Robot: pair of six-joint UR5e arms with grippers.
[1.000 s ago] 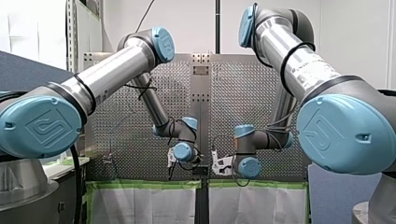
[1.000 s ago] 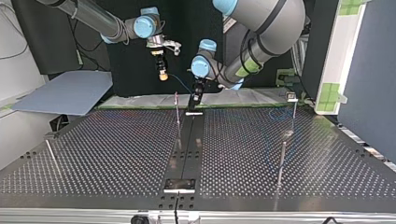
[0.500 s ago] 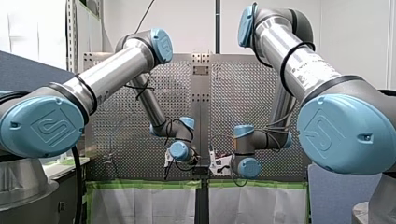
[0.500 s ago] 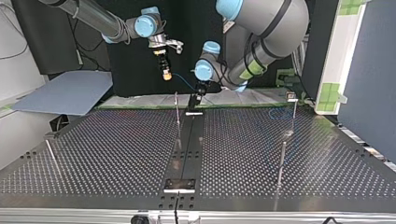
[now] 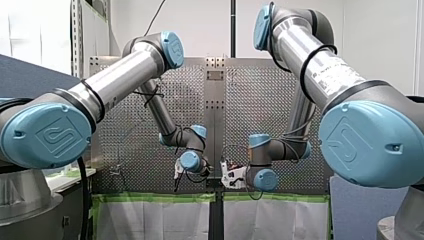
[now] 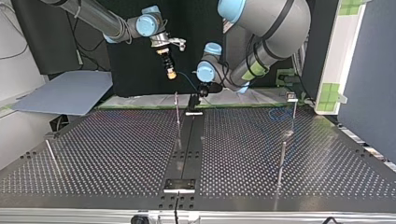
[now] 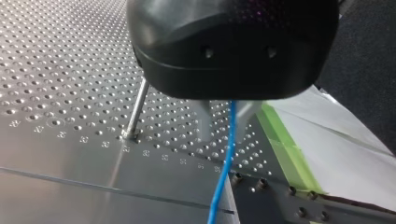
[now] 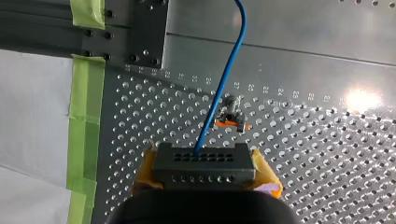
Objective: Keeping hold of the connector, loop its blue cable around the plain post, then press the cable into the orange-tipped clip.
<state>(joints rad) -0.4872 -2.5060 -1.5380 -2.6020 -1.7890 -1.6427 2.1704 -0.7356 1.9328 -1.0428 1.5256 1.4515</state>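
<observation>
Top view, left side: my right gripper (image 6: 171, 73) hangs above the far edge of the perforated table (image 6: 116, 149). Its yellow pads are clamped on both ends of the dark connector (image 8: 204, 162). The blue cable (image 8: 225, 79) leaves the connector's face and passes beside the orange-tipped clip (image 8: 232, 116), which stands on the table just ahead of the connector; whether cable and clip touch is unclear. Just right of that, my left gripper (image 7: 223, 132) sits low at the table's far edge. Its fingers look parted, with the cable running between them and a metal post (image 7: 136, 109) close beside. Further right, a plain post (image 6: 281, 161) stands well apart from both grippers.
</observation>
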